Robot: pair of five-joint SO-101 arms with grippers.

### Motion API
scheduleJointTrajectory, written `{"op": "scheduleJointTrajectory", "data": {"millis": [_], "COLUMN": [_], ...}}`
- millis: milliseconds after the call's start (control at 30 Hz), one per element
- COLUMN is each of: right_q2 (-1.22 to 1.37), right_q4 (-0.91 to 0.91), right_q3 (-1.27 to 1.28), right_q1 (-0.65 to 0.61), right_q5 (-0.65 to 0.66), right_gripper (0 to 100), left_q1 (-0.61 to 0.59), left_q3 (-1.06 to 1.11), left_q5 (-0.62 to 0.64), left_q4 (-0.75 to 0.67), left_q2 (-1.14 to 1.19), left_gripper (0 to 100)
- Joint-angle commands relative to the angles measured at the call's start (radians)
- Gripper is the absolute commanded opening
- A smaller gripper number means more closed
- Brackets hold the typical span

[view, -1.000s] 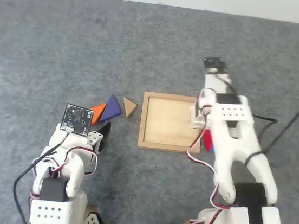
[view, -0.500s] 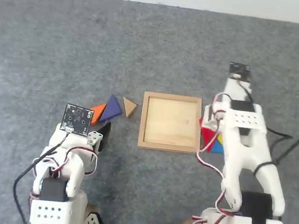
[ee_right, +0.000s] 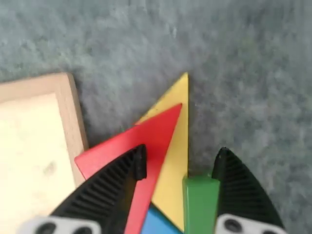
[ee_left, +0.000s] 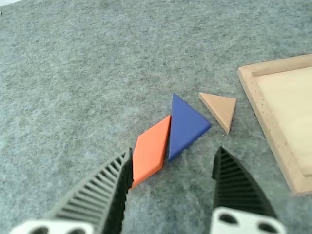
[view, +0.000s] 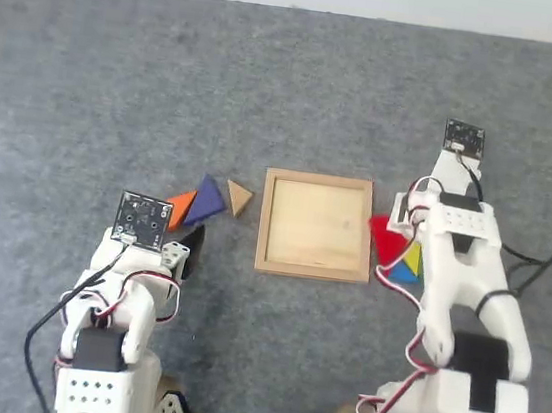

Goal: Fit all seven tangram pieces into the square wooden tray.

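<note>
- Over the last second the right arm (view: 457, 249) swings sideways. It leaves the right rim of the square wooden tray (view: 267, 216) and ends beside the tray, above the grey table (view: 121, 77).
- This move uncovers a heap of pieces lying just beside the tray's right rim. A red triangle (ee_right: 151, 129) lies on a yellow triangle (ee_right: 175, 175). A green piece (ee_right: 200, 204) and a light blue piece (ee_right: 158, 222) sit at the heap's near end.
- The right tool (ee_right: 180, 158) hangs over this heap, spread wide and holding nothing. One jaw is above the red triangle and the other is beyond the green piece.
- The left arm (view: 125, 289) does not move in that time. The left tool (ee_left: 173, 156) is also wide apart and empty.
- It hovers near an orange parallelogram (ee_left: 150, 151), which touches a dark blue triangle (ee_left: 185, 124). A tan triangle (ee_left: 220, 109) lies apart from them, between them and the tray.
- The tray floor is bare, and all seven pieces lie on the table outside it.
- We judge that the fitting has not started. The right arm now seems lined up for a first pick from the heap, most likely the red triangle on top.
</note>
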Motion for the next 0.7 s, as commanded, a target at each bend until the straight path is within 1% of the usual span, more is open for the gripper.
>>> {"op": "scheduleJointTrajectory", "data": {"millis": [0,133,267,533,667], "right_q2": [0.061,0.065,0.068,0.065,0.067], "right_q4": [0.007,0.005,0.004,0.013,0.015], "right_q3": [-0.08,-0.114,-0.114,-0.106,-0.106], "right_q1": [-0.041,-0.088,-0.148,-0.331,-0.397], "right_q5": [0.028,0.032,0.072,0.084,0.086], "right_gripper": [24.1,24.1,24.1,24.1,24.1], "left_q1": [-0.006,-0.006,-0.006,-0.006,-0.006], "left_q3": [-0.004,-0.004,-0.004,-0.004,-0.004], "left_q5": [-0.009,-0.009,-0.009,-0.009,-0.009], "left_q4": [-0.009,-0.009,-0.009,-0.009,-0.009], "left_q2": [0.011,0.011,0.011,0.011,0.011], "left_gripper": [25,25,25,25,25]}}
